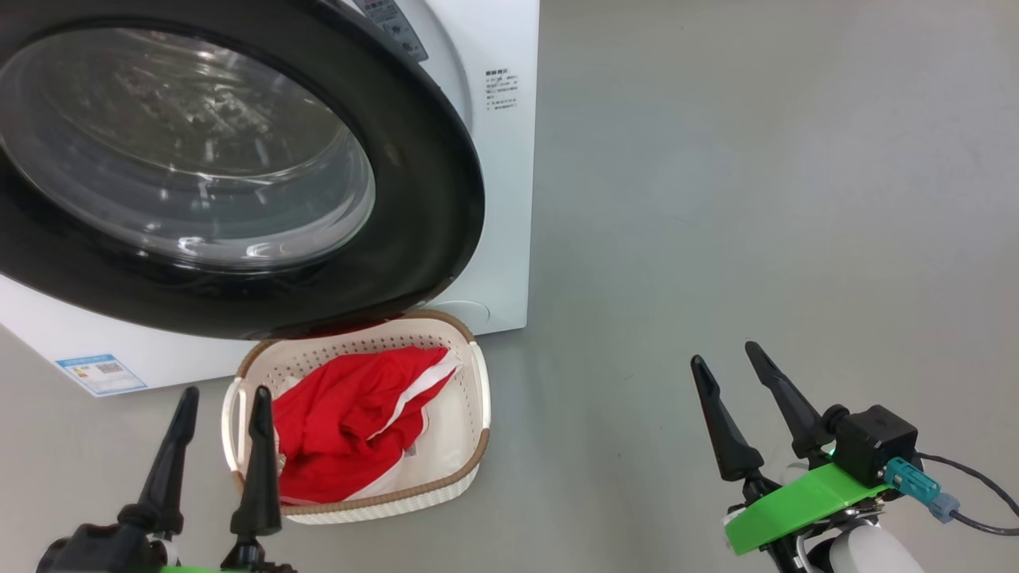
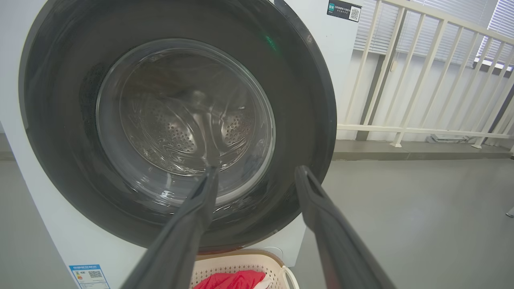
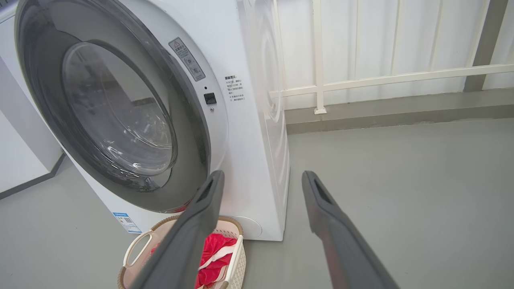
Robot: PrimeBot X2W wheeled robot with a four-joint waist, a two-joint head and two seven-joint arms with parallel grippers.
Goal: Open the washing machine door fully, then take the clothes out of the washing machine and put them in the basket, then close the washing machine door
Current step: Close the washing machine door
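The clothes [image 1: 342, 422], soft and light, lie heaped in the basket [image 1: 480, 382] on the floor, just below the washing machine door [image 1: 430, 199]. The left gripper [image 1: 225, 391] and right gripper [image 1: 724, 352] hang spread wide and empty. The door looks ajar from the washing machine [image 1: 501, 199]. It is stiff and glossy, so it is best pushed at the right edge of its black rim, not on the glass.
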